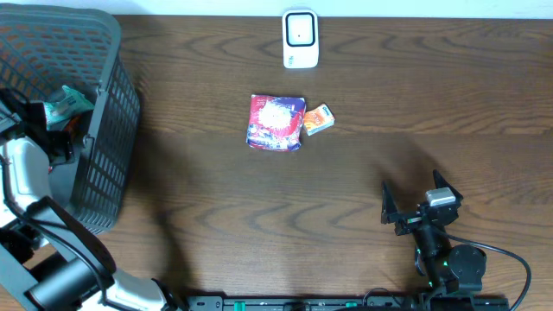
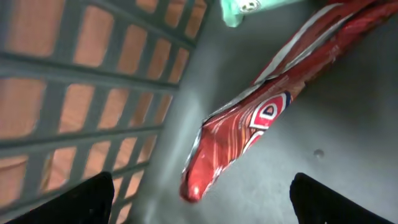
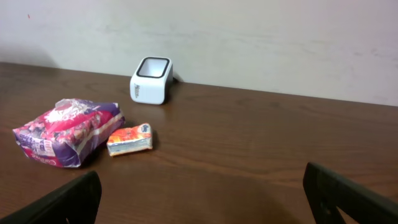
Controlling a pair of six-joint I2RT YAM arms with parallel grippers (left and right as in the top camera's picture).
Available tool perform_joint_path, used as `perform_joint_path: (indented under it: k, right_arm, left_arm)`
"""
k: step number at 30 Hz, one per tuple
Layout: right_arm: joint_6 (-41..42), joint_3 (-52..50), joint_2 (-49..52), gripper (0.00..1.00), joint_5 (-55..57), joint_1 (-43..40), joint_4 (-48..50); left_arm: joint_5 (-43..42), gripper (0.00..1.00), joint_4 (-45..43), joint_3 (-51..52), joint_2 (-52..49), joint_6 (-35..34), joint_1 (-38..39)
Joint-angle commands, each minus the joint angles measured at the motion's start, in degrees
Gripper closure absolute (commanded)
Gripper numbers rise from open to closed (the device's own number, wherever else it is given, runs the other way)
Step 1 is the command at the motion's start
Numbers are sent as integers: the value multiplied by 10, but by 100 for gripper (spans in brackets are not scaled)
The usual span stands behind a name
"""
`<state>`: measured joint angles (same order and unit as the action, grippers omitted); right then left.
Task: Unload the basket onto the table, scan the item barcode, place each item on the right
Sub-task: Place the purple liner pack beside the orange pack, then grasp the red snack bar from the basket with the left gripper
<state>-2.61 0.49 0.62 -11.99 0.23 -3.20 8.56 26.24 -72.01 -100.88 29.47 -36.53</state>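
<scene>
The red packet [image 2: 249, 124] is lying on the grey floor of the basket [image 1: 104, 130], which is sitting at the 9 o'clock edge of the table [image 1: 389, 95]. The packet is glossy and crinkled, showing a white-and-blue emblem (no barcode is showing on this face), and it is running from about 1 o'clock down to 7 o'clock in the left wrist view. The left gripper [image 2: 202, 202] is hanging over its lower end with its fingers spread wide, pinching nothing. A mint-green packet [image 2: 249, 9] is lying at 12 o'clock of the red one.

The table is dark wood grain, and a pale wall [image 3: 249, 37] is rising behind it.

The white scanner [image 1: 300, 39] is standing at 12 o'clock. A purple-and-red pouch [image 1: 276, 123] is lying near the middle, an orange packet [image 1: 318, 118] just beside it at 3 o'clock. The basket's lattice wall [image 2: 93, 81] is standing between the red packet and the scanner. The right gripper [image 1: 416, 200] is resting at 5 o'clock, spread wide and empty.
</scene>
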Motion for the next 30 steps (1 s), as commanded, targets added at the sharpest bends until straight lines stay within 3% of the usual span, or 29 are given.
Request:
perform_joint_path:
  k: [1, 4, 8, 9, 12, 19, 25, 30]
  right_arm:
    - [-7, -2, -3, 1, 1, -7, -2]
    - [-7, -2, -3, 1, 1, -7, -2]
    - [-7, -2, -3, 1, 1, -7, -2]
    - [-7, -2, -3, 1, 1, -7, -2]
    - [-7, -2, -3, 1, 1, -7, -2]
    - [-7, -2, -3, 1, 1, -7, -2]
    - [-7, -2, -3, 1, 1, -7, -2]
    - [-7, -2, -3, 1, 1, -7, -2]
  left_arm:
    - [-53, 10, -8, 4, -44, 29, -10]
    - [-53, 11, -20, 4, -78, 29, -11]
    - [-54, 35, -24, 4, -103, 28, -11]
    - [-54, 44, -23, 4, -104, 28, -11]
    - [-53, 90, -23, 4, -94, 17, -11]
    - [-84, 93, -46, 0, 21, -121, -10]
    - [-243, 93, -105, -1, 195, -248, -10]
    - [-363, 93, -161, -1, 309, -433, -4]
